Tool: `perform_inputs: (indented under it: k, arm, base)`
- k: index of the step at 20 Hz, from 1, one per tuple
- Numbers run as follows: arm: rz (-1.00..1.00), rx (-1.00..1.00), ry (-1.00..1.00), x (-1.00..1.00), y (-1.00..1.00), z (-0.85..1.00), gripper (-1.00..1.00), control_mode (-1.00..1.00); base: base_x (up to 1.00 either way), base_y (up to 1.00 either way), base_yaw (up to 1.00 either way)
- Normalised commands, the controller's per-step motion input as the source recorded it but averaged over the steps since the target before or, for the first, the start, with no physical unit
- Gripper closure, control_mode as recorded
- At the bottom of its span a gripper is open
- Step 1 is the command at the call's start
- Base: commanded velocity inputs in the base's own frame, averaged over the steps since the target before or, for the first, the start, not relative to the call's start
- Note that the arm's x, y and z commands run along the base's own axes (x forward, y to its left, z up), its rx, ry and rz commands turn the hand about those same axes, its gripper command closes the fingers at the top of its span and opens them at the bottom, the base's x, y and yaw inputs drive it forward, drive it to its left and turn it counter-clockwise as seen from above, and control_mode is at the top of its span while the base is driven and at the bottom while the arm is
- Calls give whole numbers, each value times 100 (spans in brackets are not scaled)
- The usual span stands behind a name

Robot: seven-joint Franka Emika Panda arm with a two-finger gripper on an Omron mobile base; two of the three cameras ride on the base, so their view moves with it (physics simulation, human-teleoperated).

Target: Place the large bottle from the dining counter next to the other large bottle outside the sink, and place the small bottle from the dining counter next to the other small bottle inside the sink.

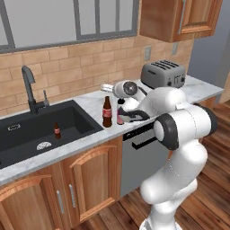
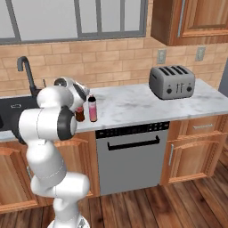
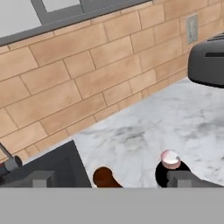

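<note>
Currently positioned at sink-side counter [image 1: 85,105], gripper [image 3: 107,180] spread fully, grasping nothing. Two large bottles stand upright just right of sink [image 1: 67,112]: dark cola bottle [image 1: 107,112] w/ red label, and pink bottle [image 2: 92,109] w/ pale cap just beside it, apart by a narrow gap. Judged: large-bottle step complete, since the pair sits side by side outside the basin as task requires. Small bottle [image 1: 57,130] stands upright inside sink, near drain; appears alone, so its partner presumably remains at dining counter (not visible from these views). In hand view, both bottle tops sit just above the fingertips [image 3: 179,177], pink cap near right tip, brown cap between the two tips; contact w/ either cannot be told. Arm pose: elbow folded high, forearm reaching fwd and left toward backsplash, wrist roughly level w/ bottle necks, hand directly at bottle tops and partly hiding the pink one in left base view. Toaster [image 2: 172,81] well apart to the right, no interference. Risk, as judged: a careless move from this pose may tip either bottle.
</note>
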Motion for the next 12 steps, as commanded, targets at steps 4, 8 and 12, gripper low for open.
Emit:
perform_inputs:
  k: [4, 8, 12]
  arm:
    - [5, 0, 8, 1, 5, 100, -100, -100]
    - [7, 0, 9, 1, 0, 100, -100, -100]
    - [11, -4, 12, 0, 0, 93, -100, -100]
  base:
    - [0, 0, 0]
    - [0, 0, 0]
    - [0, 0, 0]
